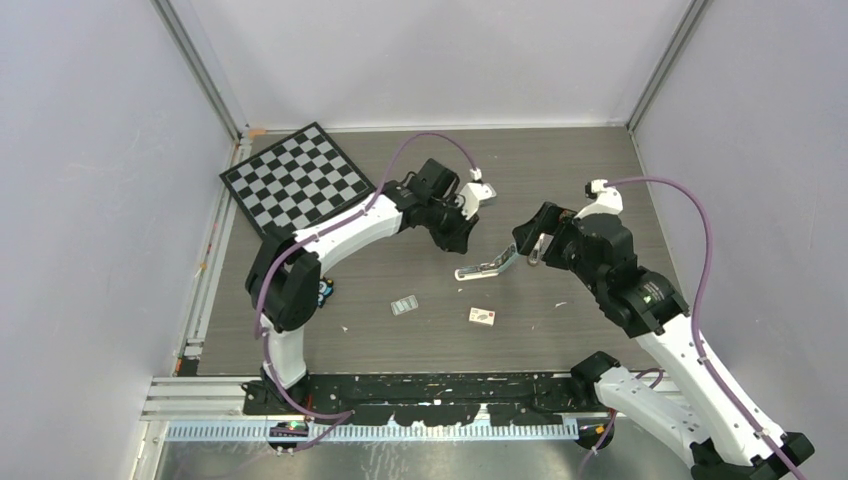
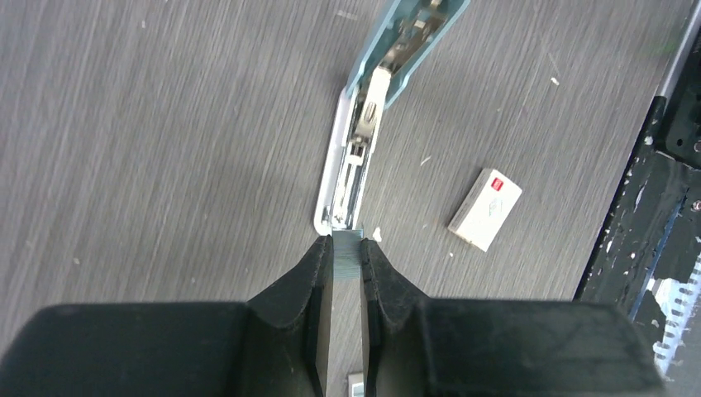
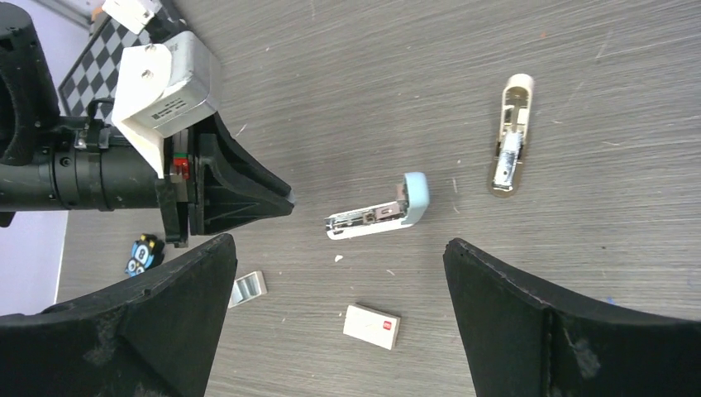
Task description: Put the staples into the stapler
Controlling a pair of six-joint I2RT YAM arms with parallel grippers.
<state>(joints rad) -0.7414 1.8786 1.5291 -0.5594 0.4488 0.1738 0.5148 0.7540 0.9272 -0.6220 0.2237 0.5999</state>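
The stapler (image 1: pixel 488 266) lies open at mid-table, its pale blue top hinged up. In the left wrist view its teal top (image 2: pixel 413 33) points away, and the white base with the silver channel (image 2: pixel 357 157) runs toward my fingers. My left gripper (image 2: pixel 347 246) is shut on the staples (image 2: pixel 347 251), a ribbed grey block whose end is in the air, short of the front end of the channel. They do not touch. My right gripper (image 3: pixel 337 244) is wide open and empty, hovering just right of the stapler (image 3: pixel 376 218). The left gripper (image 1: pixel 455 238) is at the stapler's left.
A small white box with a red mark (image 1: pixel 483 316) lies near the stapler, also in the left wrist view (image 2: pixel 486 209). A small grey tray (image 1: pixel 404 305) lies left of it. A tan rounded block (image 3: pixel 511 136), a black-and-blue gadget (image 3: pixel 142 252) and a checkerboard (image 1: pixel 298 178) are also present.
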